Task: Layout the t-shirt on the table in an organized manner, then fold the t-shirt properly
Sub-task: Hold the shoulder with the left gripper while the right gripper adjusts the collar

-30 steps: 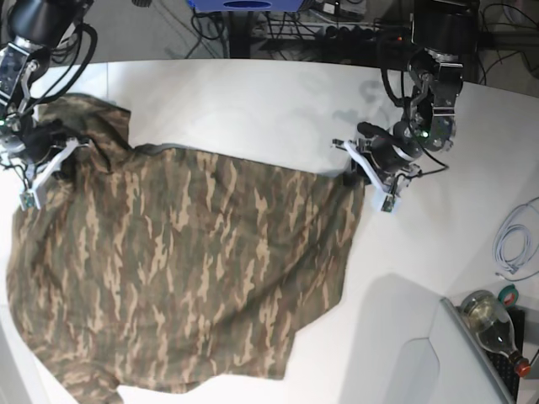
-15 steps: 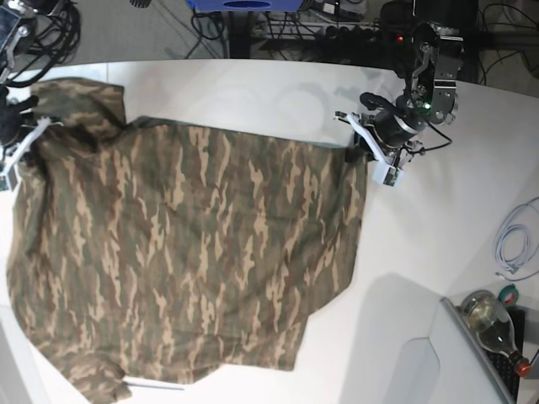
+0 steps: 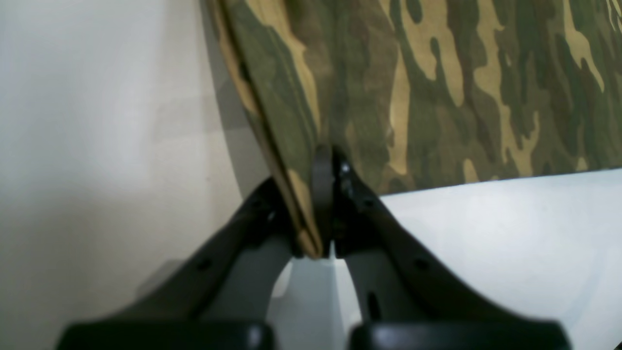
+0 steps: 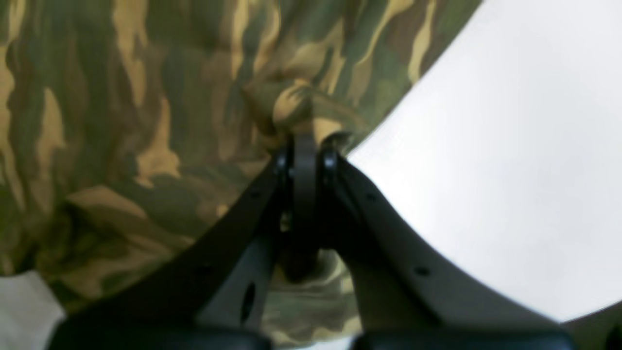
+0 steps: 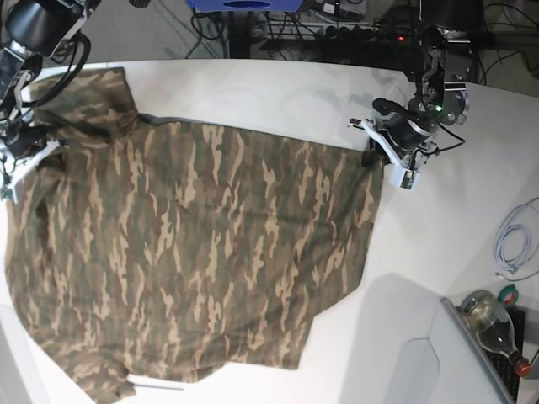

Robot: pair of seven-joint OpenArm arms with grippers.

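We are clenching left gripper (image 3: 324, 214) and right gripper (image 4: 305, 160) on the t-shirt (image 5: 202, 252), cloth lying across the table (image 5: 438, 252), near the two ends of its top edge.

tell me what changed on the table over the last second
Both grippers, shut on the t-shirt, pulled it toward the far side of the table and apart: the left gripper went outward, the right gripper outward to the frame's edge. The top edge now runs straighter and the cloth lies flatter. Neither grip was let go; the bottle and white cable stayed put.
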